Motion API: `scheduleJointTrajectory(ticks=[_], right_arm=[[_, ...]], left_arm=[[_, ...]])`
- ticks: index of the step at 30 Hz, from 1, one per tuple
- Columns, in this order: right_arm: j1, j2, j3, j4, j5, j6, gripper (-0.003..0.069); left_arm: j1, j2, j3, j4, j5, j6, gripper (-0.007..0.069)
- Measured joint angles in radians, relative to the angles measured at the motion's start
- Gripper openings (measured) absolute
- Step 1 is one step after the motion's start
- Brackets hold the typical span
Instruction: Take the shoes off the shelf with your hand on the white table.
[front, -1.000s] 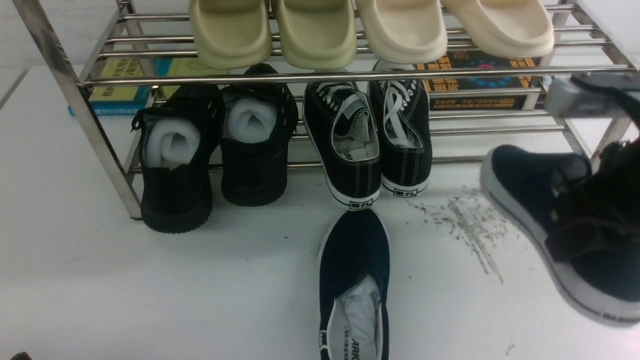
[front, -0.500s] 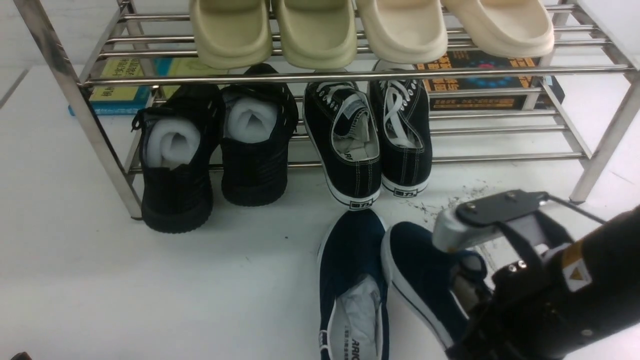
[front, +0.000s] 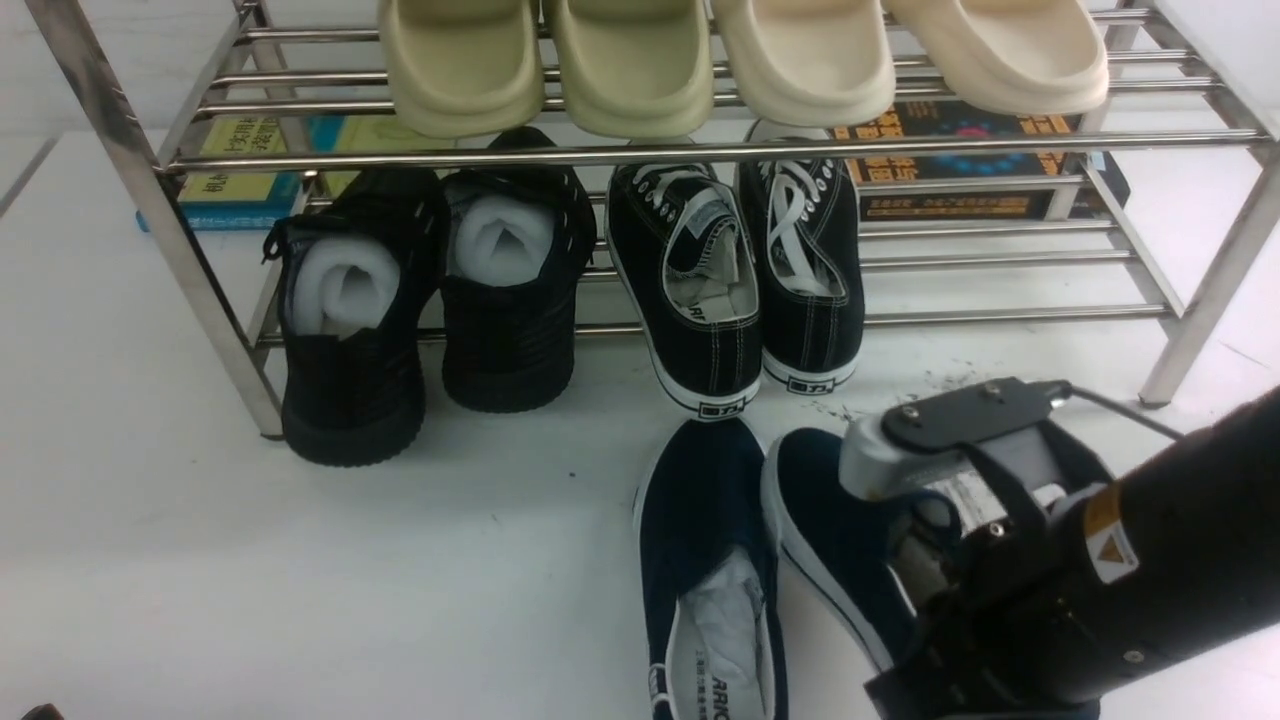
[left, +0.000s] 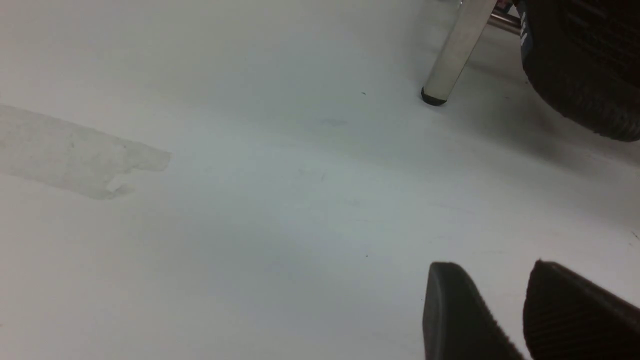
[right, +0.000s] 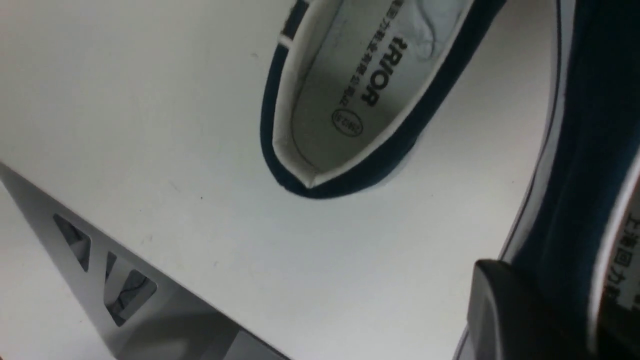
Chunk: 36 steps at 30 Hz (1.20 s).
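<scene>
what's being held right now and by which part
The right gripper holds a navy slip-on by the side wall of its opening. The left gripper holds nothing.

The shoes (front: 705, 500) are navy-blue with white soles, the table (front: 300, 580) white with dark grey scuffs, the shelf (front: 700, 152) shiny silver.

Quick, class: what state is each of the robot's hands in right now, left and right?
Left hand: open, holding nothing.
Right hand: closed on the rightmost navy shoe.

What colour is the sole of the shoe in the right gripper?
White sole on the navy shoe; clearest in front view.
</scene>
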Motion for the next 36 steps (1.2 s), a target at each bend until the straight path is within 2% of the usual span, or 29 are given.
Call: scheduleJointTrajectory(ticks=[13,24,36], right_arm=[[0.000,0.021,0.000,-0.025,-0.074,0.051,0.0034],[0.011,0.127,0.000,-0.128,-0.139,0.221,0.0034],[0.010,0.086,0.000,-0.147,-0.110,0.234,0.0041]], left_arm=[[0.000,0.000,0.000,0.000,0.000,0.000,0.0242],[0.000,0.000,0.000,0.000,0.000,0.000,0.0242],[0.000,0.000,0.000,0.000,0.000,0.000,0.0242]])
